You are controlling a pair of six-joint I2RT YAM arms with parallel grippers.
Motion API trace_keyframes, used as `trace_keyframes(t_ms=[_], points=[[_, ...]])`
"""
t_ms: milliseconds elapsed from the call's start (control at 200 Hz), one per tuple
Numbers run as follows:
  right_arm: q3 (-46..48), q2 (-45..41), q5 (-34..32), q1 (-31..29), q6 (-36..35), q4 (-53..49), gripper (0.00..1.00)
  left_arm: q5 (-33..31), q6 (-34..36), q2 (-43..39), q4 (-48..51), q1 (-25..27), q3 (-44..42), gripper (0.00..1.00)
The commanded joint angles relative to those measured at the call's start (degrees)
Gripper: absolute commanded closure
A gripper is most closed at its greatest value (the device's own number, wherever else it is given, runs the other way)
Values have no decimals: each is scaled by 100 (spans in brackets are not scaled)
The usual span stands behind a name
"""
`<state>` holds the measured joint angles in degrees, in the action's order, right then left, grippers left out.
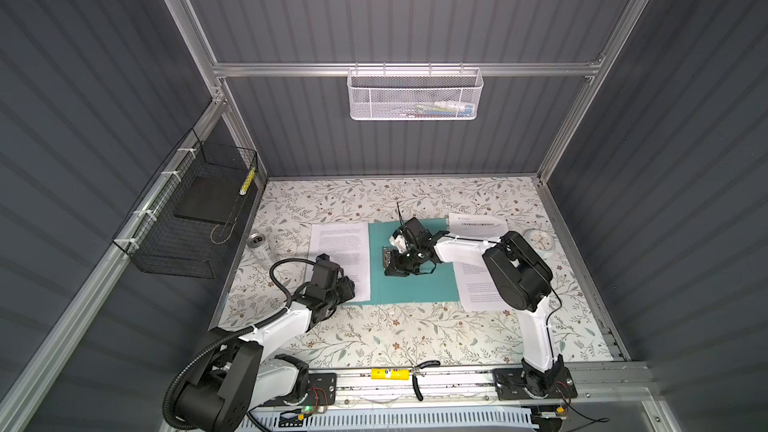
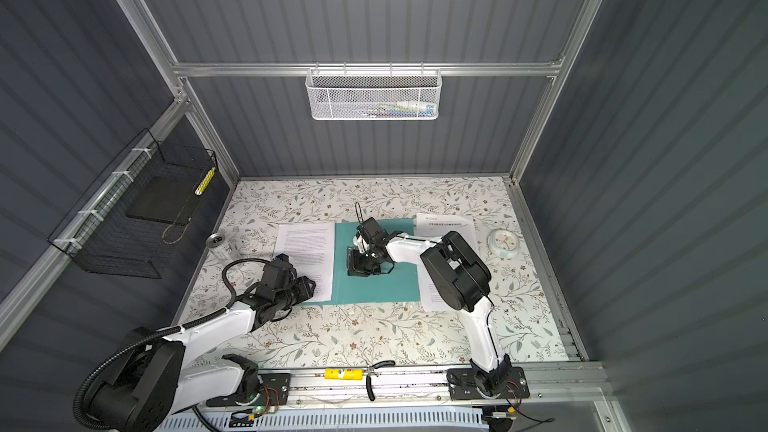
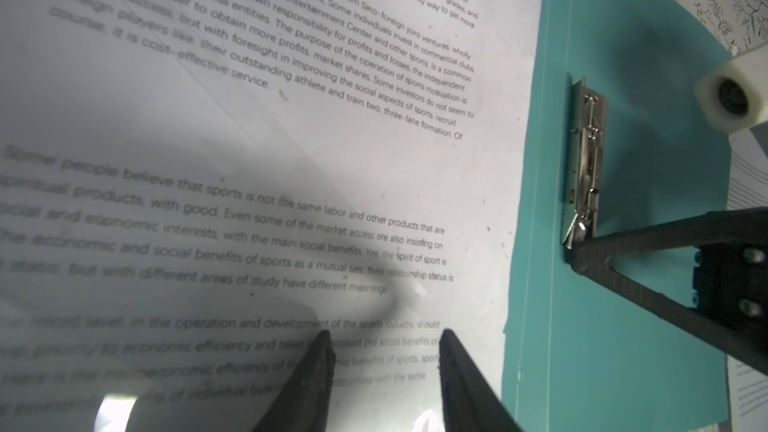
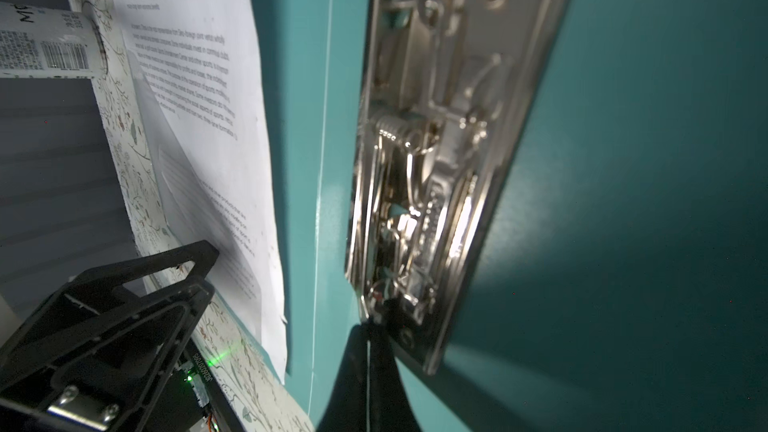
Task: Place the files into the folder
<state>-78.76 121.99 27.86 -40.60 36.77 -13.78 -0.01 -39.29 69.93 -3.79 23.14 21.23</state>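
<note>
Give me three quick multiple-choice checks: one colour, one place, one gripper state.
1. The folder is: A teal; B red; C black.
2. The right gripper has its tips: A off the folder; B at the end of the metal clip; C at the folder's corner.
3. The left gripper, over the printed sheet, is: A shut on it; B shut, empty; C open.
Answers: A, teal shows in both top views; B, the right wrist view shows shut tips against the clip's end; C, the left wrist view shows its jaws apart.

A silver can sits at the floral surface's left edge, a pale round clock at its right. A white mesh basket hangs upper centre.
</note>
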Motion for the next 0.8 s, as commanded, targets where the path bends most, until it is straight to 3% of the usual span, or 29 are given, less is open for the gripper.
trace_keyframes(t_ms=[0,125,275,761,796], points=[[332,589,-1218,87,-436,-1186,100,-54,-65,122,379,-34,-14,56],[349,466,-1218,96,-563,-1165,100,-125,-121,48,454,-37,-23,56],[577,-29,-385,140,-553,-402,100,-166,-143,90,511,-37,4,56],[735,-595,530,364,-77,381,100,-210,-151,188,479,-37,43,56],[789,-618,648,413,31,519,94,-210,-150,201,484,-37,45,56]])
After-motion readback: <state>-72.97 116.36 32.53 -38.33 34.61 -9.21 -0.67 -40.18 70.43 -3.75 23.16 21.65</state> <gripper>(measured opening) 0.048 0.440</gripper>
